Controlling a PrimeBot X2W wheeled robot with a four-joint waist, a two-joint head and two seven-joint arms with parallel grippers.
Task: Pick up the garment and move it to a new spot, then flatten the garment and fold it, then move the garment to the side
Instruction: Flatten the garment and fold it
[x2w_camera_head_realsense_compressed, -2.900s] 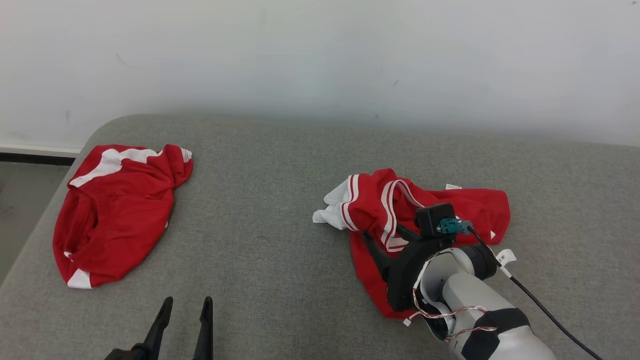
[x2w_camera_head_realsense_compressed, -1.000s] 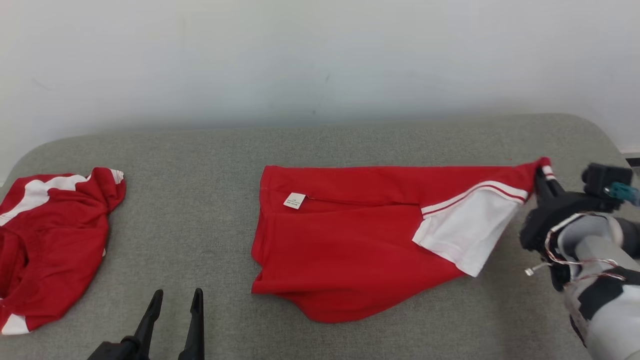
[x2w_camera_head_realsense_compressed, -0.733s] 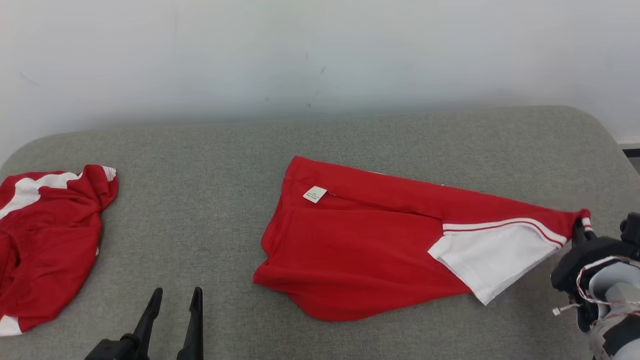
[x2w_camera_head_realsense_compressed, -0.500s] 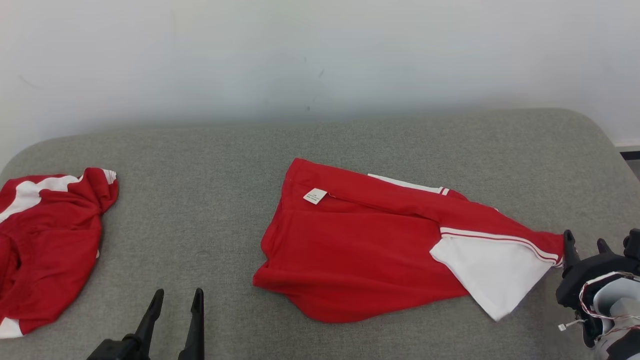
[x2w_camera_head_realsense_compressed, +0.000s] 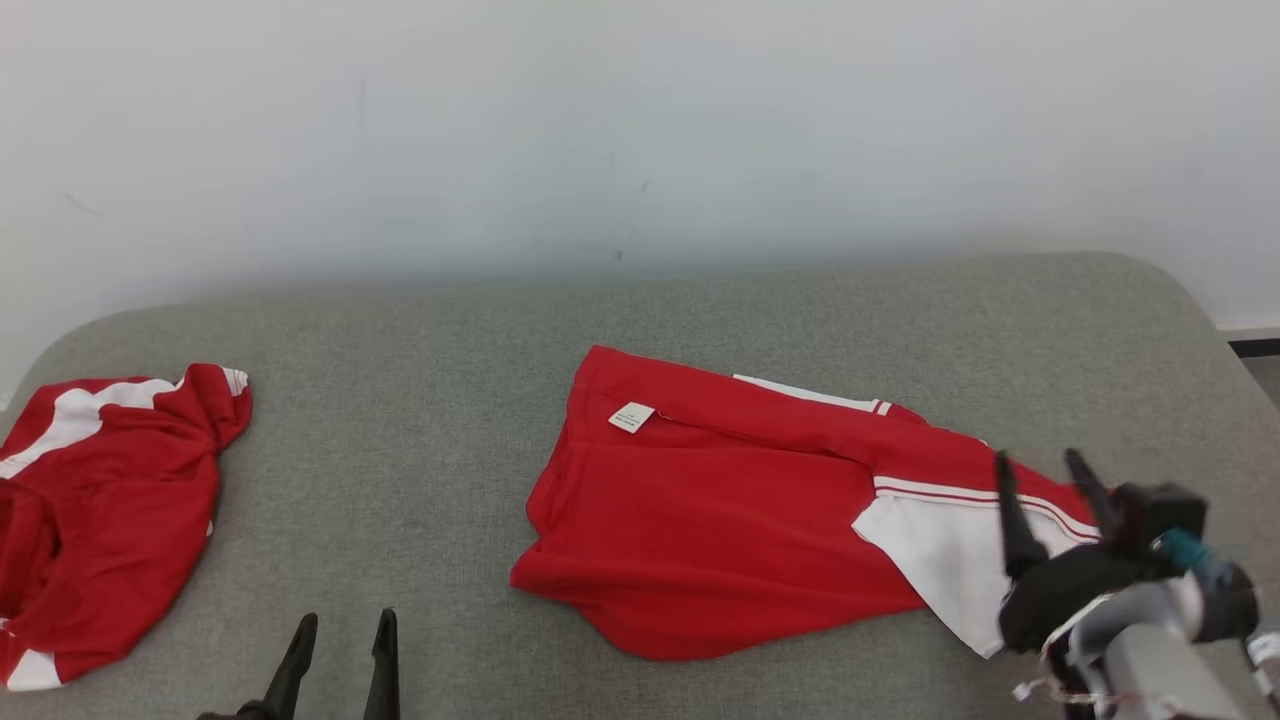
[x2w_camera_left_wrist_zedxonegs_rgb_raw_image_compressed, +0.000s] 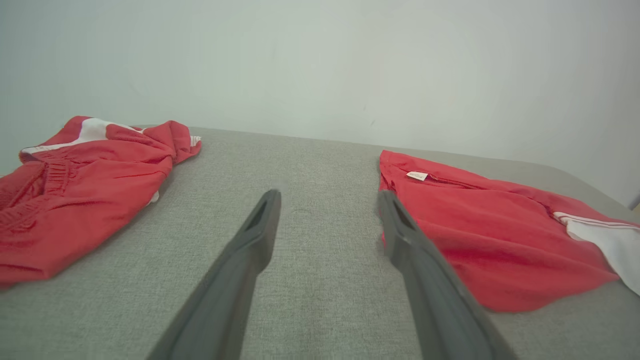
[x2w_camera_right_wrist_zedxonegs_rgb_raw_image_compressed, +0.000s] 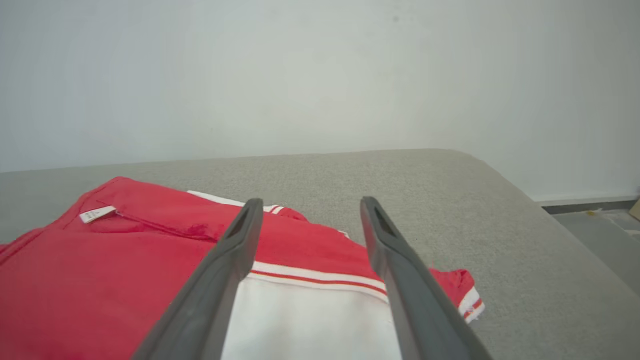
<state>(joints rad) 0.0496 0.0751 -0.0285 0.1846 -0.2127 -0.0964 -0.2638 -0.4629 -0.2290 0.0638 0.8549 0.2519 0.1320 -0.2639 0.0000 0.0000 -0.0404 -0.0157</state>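
The garment (x2w_camera_head_realsense_compressed: 720, 520), red with a white side panel (x2w_camera_head_realsense_compressed: 945, 565) edged in red and white stripes, lies spread on the grey fabric-covered table (x2w_camera_head_realsense_compressed: 450, 480), somewhat right of the middle. It is loosely flattened, with its far edge folded over and a small white label (x2w_camera_head_realsense_compressed: 630, 417) showing near its far left corner. Its white panel lies at the right end, and its near edge curves in a soft fold.

The right end effector (x2w_camera_head_realsense_compressed: 1038, 457) is over that right end, above the striped seam and the white panel. Its two dark fingers stand wide apart and hold nothing. In the right wrist view the cloth lies beneath and between the fingers; whether they touch it I cannot tell.

The left end effector (x2w_camera_head_realsense_compressed: 346, 618) sits at the near left, fingers also spread wide and empty, over bare table left of the garment.

A second red and white garment (x2w_camera_head_realsense_compressed: 100, 510) lies crumpled at the table's left end, well apart from the first. A plain white wall (x2w_camera_head_realsense_compressed: 640, 130) rises behind the far edge.
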